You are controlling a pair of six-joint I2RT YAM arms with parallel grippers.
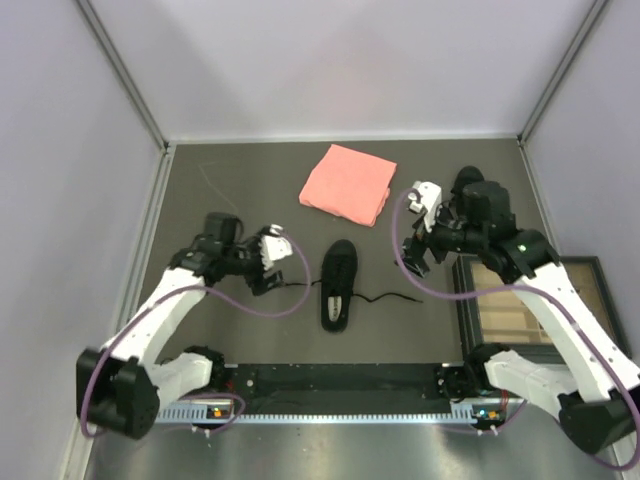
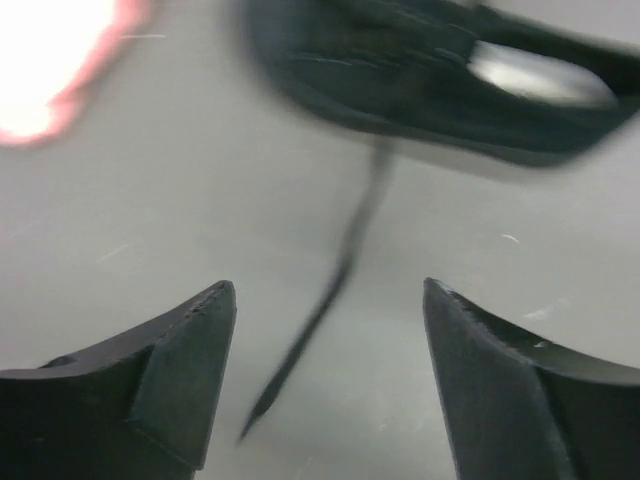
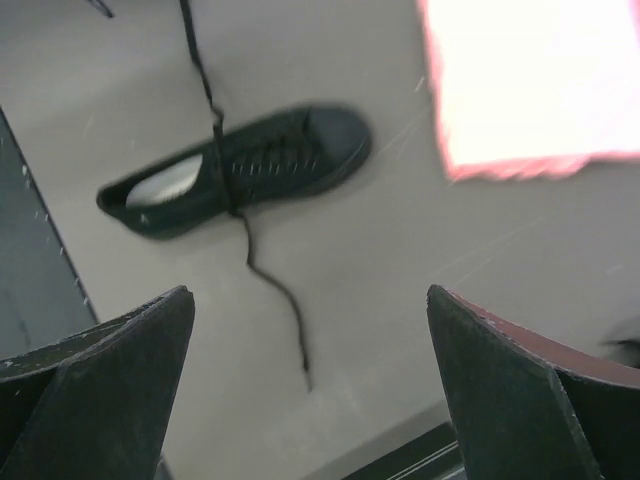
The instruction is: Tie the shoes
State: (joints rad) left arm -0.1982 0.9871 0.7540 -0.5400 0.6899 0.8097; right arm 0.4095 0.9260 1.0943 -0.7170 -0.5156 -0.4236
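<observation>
One black shoe (image 1: 338, 285) lies in the middle of the table, toe toward the far wall, pale insole showing. Its thin laces trail loose to the left (image 1: 295, 286) and right (image 1: 395, 297). My left gripper (image 1: 268, 262) hovers left of it, open; in the left wrist view the lace (image 2: 345, 250) lies on the table between the spread fingers of the gripper (image 2: 330, 300), untouched, with the shoe (image 2: 420, 80) beyond. My right gripper (image 1: 418, 230) hangs open to the shoe's right, above the other lace end (image 3: 275, 285) and shoe (image 3: 260, 165). A dark shape (image 1: 468, 178) shows behind the right arm; I cannot tell what it is.
A folded pink cloth (image 1: 348, 183) lies behind the shoe. A dark framed tray (image 1: 530, 300) sits at the right, under the right arm. The black mounting rail (image 1: 340, 378) runs along the near edge. Pale walls close in the left, back and right.
</observation>
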